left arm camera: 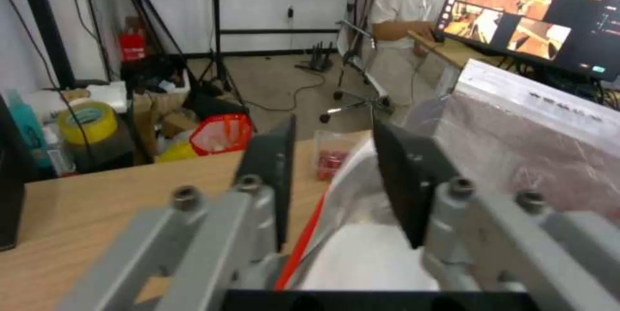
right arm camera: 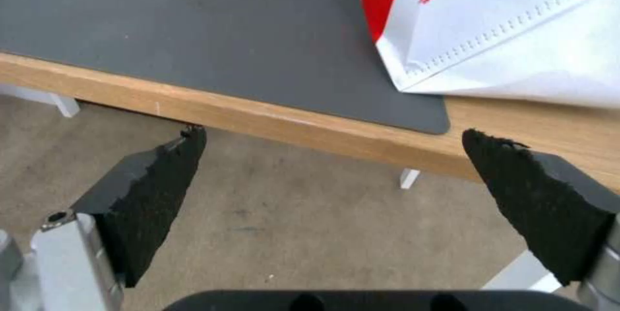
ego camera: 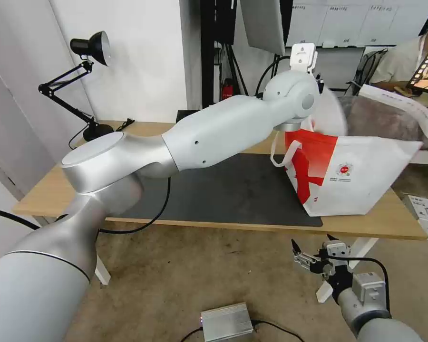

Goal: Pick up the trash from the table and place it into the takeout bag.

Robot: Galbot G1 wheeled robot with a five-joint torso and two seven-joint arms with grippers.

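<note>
Reaching across the light-wood tabletop [ego camera: 47, 194], my left pincer [left arm camera: 329, 180] hangs over the mouth of the white tote-style takeout bag with red marking [ego camera: 366, 175], jaws opening to release a white plate. My right pincer [right arm camera: 336, 180] waits wide open below the table edge. The bag's logo text is illegible.

The robot's left arm [ego camera: 223, 128] is reaching across the light-wood surface [ego camera: 47, 194] and dark grey mat [ego camera: 233, 190] toward the white-and-red takeout bag [ego camera: 361, 178]. The right hand [ego camera: 311, 251] is hanging open below the surface's edge.
</note>
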